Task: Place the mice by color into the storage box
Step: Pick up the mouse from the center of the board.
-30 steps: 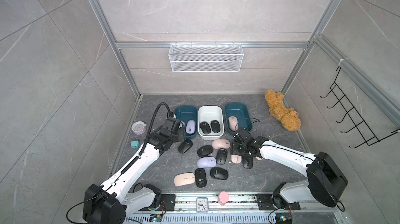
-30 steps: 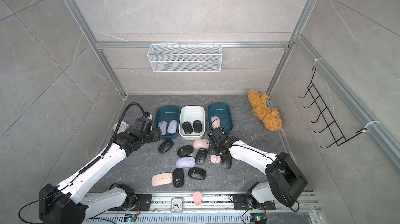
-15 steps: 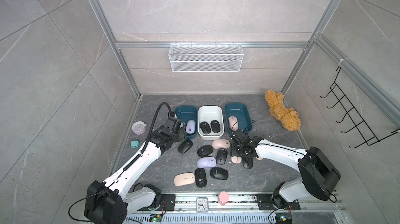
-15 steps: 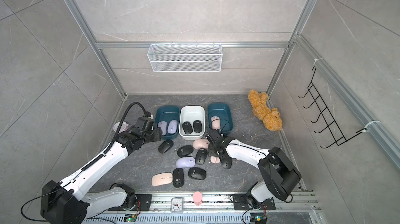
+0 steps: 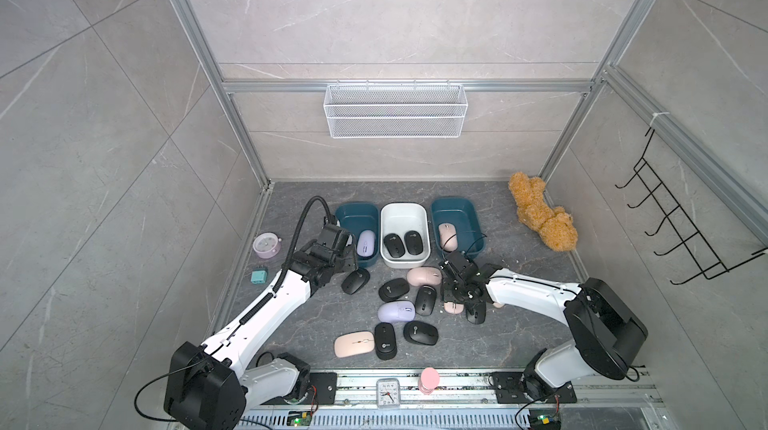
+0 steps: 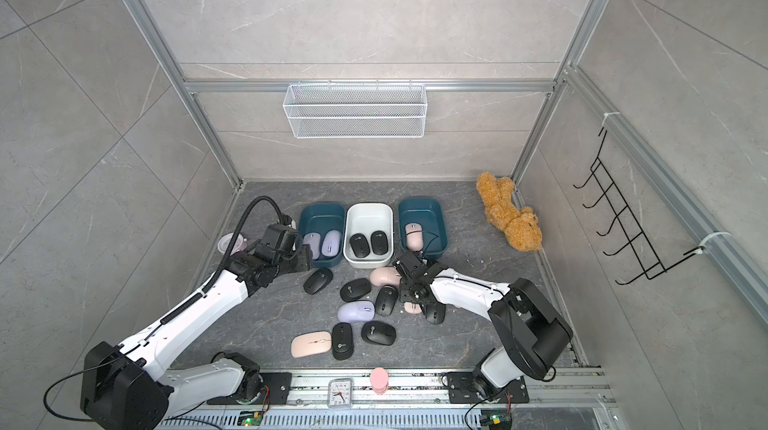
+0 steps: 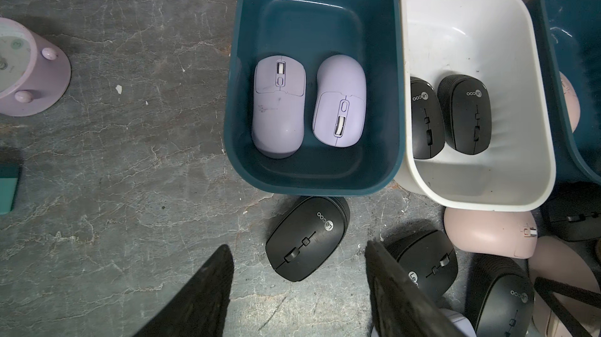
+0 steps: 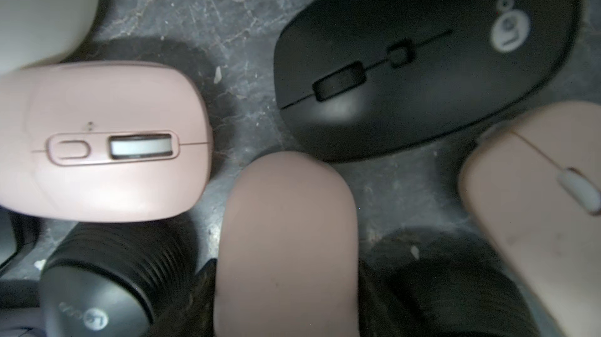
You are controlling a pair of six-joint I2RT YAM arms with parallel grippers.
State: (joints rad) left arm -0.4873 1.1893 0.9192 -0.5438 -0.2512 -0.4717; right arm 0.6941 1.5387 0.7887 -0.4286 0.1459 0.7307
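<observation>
Three storage boxes stand in a row: a teal one point(image 5: 357, 214) with two purple mice point(image 7: 340, 101), a white one point(image 5: 403, 211) with two black mice point(image 5: 405, 243), and a teal one point(image 5: 455, 206) with a pink mouse point(image 5: 448, 236). In front of them lie several loose mice in black, pink and purple point(image 5: 397, 311). My left gripper point(image 7: 299, 246) hangs open by the left teal box, with a black mouse point(image 7: 307, 237) just beyond its tips. My right gripper point(image 8: 286, 268) is low in the pile, closing on a pink mouse point(image 8: 286, 228) that sits between its fingers.
A pink alarm clock point(image 5: 266, 245) and a small teal block point(image 5: 258, 277) sit at the left wall. A plush bear point(image 5: 540, 216) lies at the back right. A wire basket point(image 5: 395, 116) hangs on the back wall and a hook rack point(image 5: 681, 232) on the right wall.
My right gripper has moved slightly down and begun to close its fingers around the pink mouse in the pile. The left arm has hardly moved.
</observation>
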